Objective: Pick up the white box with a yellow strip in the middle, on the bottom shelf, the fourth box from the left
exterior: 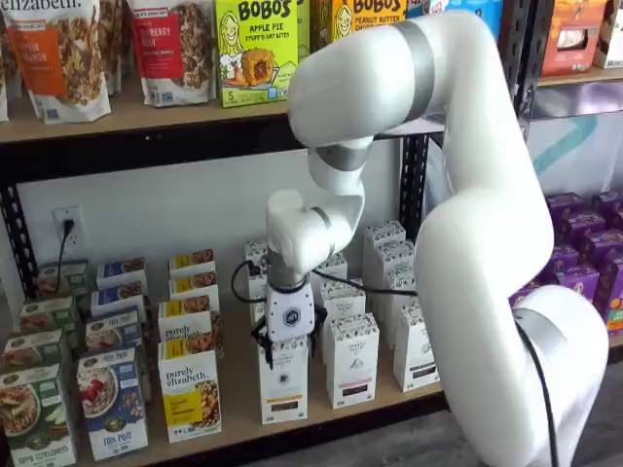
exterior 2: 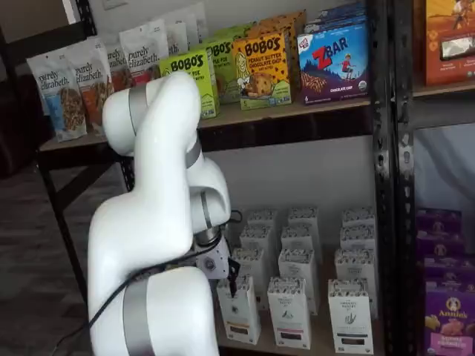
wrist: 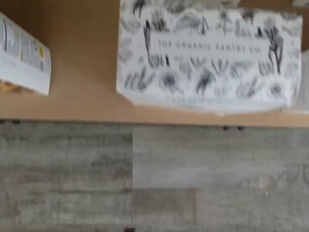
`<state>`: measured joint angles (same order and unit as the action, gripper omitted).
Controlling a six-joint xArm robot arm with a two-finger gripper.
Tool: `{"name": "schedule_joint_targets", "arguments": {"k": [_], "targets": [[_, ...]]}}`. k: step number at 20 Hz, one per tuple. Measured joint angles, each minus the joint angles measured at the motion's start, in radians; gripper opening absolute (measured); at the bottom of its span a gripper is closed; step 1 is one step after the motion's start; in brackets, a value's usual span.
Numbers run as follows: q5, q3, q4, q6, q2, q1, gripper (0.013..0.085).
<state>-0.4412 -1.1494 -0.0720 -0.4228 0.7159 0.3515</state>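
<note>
The white box (exterior: 284, 387) with a thin yellowish strip low on its front stands at the front of the bottom shelf (exterior: 237, 425), and it shows in both shelf views (exterior 2: 240, 313). My gripper (exterior: 288, 350) hangs straight down over it, white body above. One black finger stands on each side of the box's speckled top, open with a plain gap. Whether the fingers touch the carton I cannot tell. In a shelf view only one finger (exterior 2: 234, 285) shows. The wrist view looks down on a speckled carton top (wrist: 207, 55) printed "The Organic Pantry Co".
Like white cartons (exterior: 351, 360) stand close on the right, in rows behind too. A purely elizabeth granola box (exterior: 190, 394) stands just left of the target. The wrist view shows the shelf's wooden board (wrist: 82, 48), its front edge and grey plank floor (wrist: 145, 179) beyond.
</note>
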Motion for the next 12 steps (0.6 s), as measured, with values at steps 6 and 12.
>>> {"name": "schedule_joint_targets", "arguments": {"k": [6, 12], "targets": [[-0.036, -0.126, 0.009, 0.016, 0.077, -0.007, 0.085], [-0.073, -0.213, 0.007, 0.034, 0.121, -0.026, 0.085]]}}
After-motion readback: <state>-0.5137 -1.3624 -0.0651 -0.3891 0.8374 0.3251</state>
